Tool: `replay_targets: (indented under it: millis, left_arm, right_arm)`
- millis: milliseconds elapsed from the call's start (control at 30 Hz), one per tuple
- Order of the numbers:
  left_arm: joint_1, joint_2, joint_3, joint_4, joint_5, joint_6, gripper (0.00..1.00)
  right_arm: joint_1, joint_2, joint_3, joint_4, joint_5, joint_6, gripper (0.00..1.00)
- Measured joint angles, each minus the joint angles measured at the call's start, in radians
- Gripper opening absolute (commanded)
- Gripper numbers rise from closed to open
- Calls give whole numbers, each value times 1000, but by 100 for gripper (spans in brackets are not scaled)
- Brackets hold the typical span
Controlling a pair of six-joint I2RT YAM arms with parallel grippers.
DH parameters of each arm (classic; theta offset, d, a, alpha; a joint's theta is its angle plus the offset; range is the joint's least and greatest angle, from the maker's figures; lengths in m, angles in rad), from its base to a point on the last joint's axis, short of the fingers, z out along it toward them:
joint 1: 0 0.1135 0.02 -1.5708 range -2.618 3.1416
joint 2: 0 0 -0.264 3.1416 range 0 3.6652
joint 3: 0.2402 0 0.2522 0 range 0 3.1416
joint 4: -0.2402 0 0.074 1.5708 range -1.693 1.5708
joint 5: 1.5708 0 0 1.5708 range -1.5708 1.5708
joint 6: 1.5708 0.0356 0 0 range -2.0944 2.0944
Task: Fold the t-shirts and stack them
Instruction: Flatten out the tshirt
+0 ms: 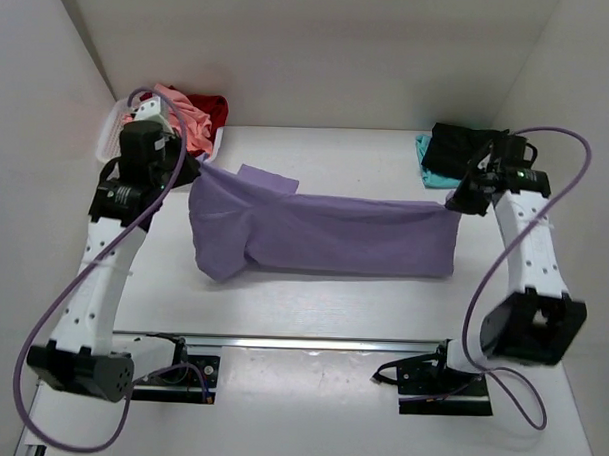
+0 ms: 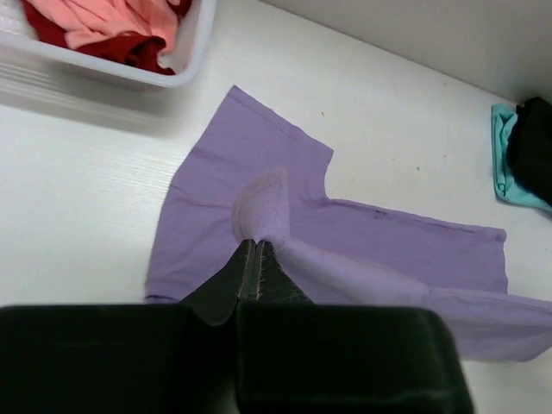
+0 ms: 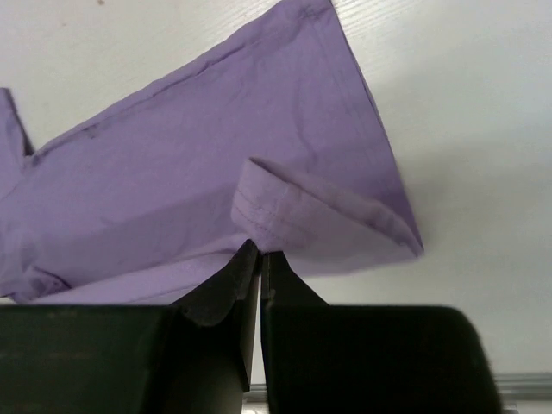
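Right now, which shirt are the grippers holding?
The lavender-purple t-shirt, pinched at either end by the left gripper and right gripper; the rest lie untouched at the far corners.

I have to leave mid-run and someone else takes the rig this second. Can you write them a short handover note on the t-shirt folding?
Left gripper: shut on one end of the lavender t-shirt, on the side of the white basket.
Right gripper: shut on the shirt's hemmed other end.
Shirt: stretched between both across the table middle, partly resting on it.
Done: black t-shirt sits on the teal t-shirt, far right corner.
Left: finish folding the lavender one and stack it; the salmon-pink t-shirt and red t-shirt wait in the basket.
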Motion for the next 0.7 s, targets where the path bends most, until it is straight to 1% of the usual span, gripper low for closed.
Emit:
replay_targets:
  millis: [33, 67, 100, 167, 233, 267, 333, 400, 433, 500, 533, 600, 667, 700]
  left_arm:
    - [-1, 31, -2, 13, 8, -7, 0]
    - [-1, 65, -2, 32, 16, -14, 0]
    - [-1, 104, -2, 51, 27, -21, 0]
    - [0, 198, 24, 66, 51, -40, 0]
    - [-3, 297, 116, 55, 64, -43, 0]
    - [-9, 343, 183, 52, 62, -39, 0]
    - [-19, 401, 338, 55, 50, -20, 0]
    - [-25, 395, 449, 93, 35, 4, 0]
    - [-30, 366, 484, 128, 26, 16, 0]
    - [-33, 272, 489, 180, 6, 36, 0]
    - [-32, 211, 472, 205, -2, 45, 0]
    - [-33, 58, 399, 239, -14, 61, 0]
    - [-34, -63, 295, 271, -14, 61, 0]
    - [-34, -140, 212, 277, -10, 53, 0]
  right_arm:
    - [0, 56, 13, 0, -12, -5, 0]
    - [-1, 146, 55, -8, -26, -11, 1]
    - [-1, 183, 80, -16, -30, -13, 0]
    - [13, 338, 245, -66, -33, -26, 0]
    - [31, 447, 433, -79, -3, -46, 0]
    - [45, 474, 514, -69, 20, -61, 0]
    - [82, 476, 653, -47, 54, -81, 0]
    - [117, 409, 705, 12, 79, -97, 0]
    - [134, 362, 706, 36, 87, -105, 0]
    - [152, 257, 686, 67, 90, -110, 0]
    - [148, 187, 643, 104, 87, -109, 0]
    - [112, 32, 491, 156, 78, -104, 0]
    - [71, -92, 314, 214, 62, -89, 0]
    - [50, -151, 213, 219, 50, -83, 0]
